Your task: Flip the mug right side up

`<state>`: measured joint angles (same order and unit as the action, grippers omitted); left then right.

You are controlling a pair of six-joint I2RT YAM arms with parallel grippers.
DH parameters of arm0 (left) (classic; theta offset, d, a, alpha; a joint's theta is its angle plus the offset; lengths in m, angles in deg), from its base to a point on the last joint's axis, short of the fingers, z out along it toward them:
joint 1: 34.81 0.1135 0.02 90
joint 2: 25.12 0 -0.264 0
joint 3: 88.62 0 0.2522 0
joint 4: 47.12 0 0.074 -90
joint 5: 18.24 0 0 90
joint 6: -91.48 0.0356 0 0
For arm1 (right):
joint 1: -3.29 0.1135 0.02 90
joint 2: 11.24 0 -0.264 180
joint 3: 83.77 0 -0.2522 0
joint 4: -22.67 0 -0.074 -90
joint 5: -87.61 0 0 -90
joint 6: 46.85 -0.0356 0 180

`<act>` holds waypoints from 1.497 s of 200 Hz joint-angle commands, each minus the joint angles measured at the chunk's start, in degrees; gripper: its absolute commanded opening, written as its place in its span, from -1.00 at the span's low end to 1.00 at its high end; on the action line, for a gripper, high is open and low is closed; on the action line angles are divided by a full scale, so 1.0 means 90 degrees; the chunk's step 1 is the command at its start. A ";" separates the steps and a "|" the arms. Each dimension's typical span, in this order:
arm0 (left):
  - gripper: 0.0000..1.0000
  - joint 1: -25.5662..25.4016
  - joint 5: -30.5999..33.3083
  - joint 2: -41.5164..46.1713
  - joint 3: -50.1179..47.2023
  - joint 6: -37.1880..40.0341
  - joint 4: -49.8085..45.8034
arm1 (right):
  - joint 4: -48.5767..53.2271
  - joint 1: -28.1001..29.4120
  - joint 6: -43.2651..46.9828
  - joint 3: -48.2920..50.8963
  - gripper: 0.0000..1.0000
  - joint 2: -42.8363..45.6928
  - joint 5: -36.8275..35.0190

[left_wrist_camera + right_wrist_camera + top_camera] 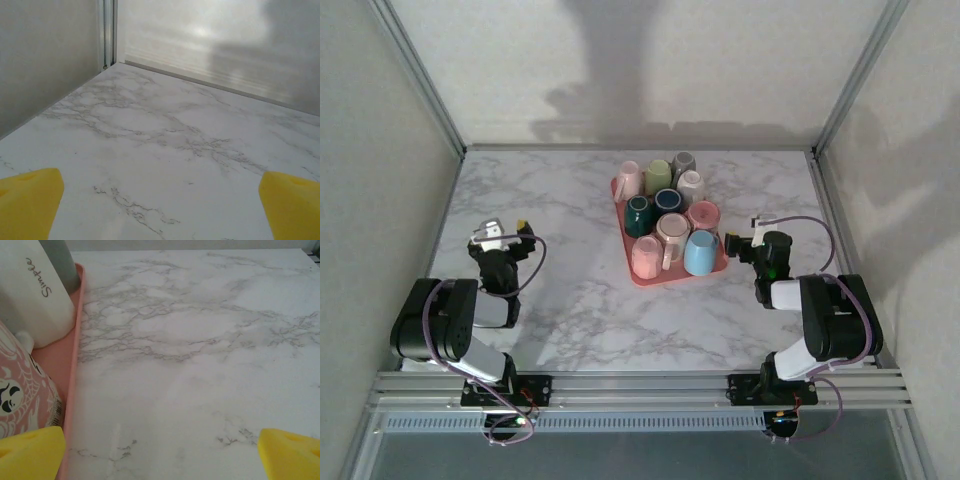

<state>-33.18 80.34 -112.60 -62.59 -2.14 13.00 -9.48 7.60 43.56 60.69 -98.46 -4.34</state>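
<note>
One legible marking: the word "Simple", in dark cursive script, printed on the side of the white mug. The lettering runs tilted down the mug wall. This mug stands at the back right of the pink tray. No other text, brand or number is readable.

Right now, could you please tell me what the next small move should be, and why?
Probably swing the right gripper left toward the pink tray. Its jaws stand open and empty, it is the arm nearest the tray, and the light blue mug at that near corner seems to sit rim down.
</note>
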 commanded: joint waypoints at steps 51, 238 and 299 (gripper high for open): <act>0.99 -0.0015 -0.0118 -0.0048 0.0004 0.0011 0.0121 | -0.0009 -0.0060 -0.0094 -0.0139 0.98 -0.0072 -0.0048; 0.99 -0.0434 -0.0853 0.3002 0.2970 -0.1395 -0.6698 | 0.7052 -0.0031 -0.1145 -0.2731 0.81 0.3015 0.0546; 0.98 -0.1624 -0.3182 0.2611 0.4132 -0.0719 -0.9445 | 0.9013 0.0246 -0.1457 -0.3282 0.54 0.3501 0.2585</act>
<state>-42.30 60.52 -87.73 -26.94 -11.89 -55.76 60.37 8.34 33.06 32.93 -67.75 9.58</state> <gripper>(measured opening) 0.991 0.782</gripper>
